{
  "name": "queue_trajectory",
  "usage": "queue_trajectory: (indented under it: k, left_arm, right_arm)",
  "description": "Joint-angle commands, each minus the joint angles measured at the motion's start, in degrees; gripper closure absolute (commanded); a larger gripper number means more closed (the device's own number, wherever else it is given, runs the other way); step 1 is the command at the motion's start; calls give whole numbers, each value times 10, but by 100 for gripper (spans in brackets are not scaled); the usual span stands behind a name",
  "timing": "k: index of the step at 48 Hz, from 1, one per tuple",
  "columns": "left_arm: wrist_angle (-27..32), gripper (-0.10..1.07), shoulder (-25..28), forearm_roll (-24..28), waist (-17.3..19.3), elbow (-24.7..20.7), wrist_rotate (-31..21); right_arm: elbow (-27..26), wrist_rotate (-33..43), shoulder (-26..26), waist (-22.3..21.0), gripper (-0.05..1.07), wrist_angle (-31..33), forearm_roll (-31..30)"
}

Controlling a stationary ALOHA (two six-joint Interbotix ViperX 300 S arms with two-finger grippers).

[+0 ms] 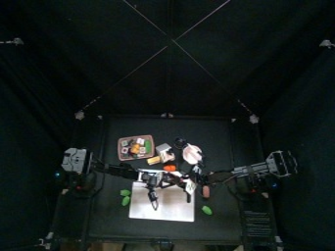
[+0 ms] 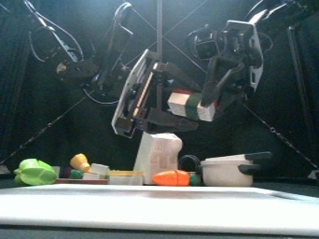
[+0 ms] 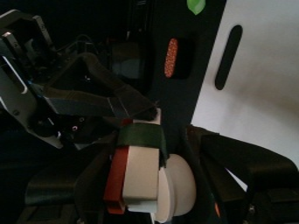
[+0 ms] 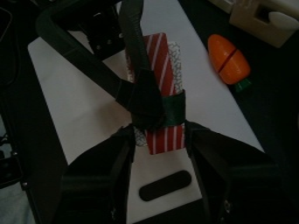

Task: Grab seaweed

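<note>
From above, the white cutting board point(image 1: 174, 196) lay on the black table point(image 1: 105, 211), with both arms meeting over its far edge. A tray of sushi pieces point(image 1: 135, 148) sat beyond the board, and green toy vegetables point(image 1: 125, 197) lay off the board's left side.

At table height, the right gripper point(image 2: 187, 105) hung above the board, clamped on a red-and-white striped sushi piece with a seaweed band point(image 2: 189, 105). A toy carrot point(image 2: 173, 177) and a pot point(image 2: 227, 171) stood on the far side of the board.

In the left wrist view, the left gripper point(image 3: 163, 175) stood spread wide, its jaws either side of the sushi piece.

In the right wrist view, the right fingers point(image 4: 140, 98) pinched the sushi piece above the board, the carrot beside the board's edge.
</note>
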Motion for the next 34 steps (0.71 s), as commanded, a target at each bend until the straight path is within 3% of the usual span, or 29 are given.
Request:
queue_trajectory:
  k: [1, 15, 34]
  left_arm:
    - [-2, 6, -8, -1, 3, -10, 0]
    - [-2, 26, -8, -3, 4, -11, 0]
    - [-2, 27, -11, -3, 3, -9, -2]
  right_arm:
    - [-14, -1, -8, 0, 58, -3, -2]
    - [-14, -1, -8, 0, 59, -3, -2]
    - [-15, -1, -8, 0, 59, -2, -4]
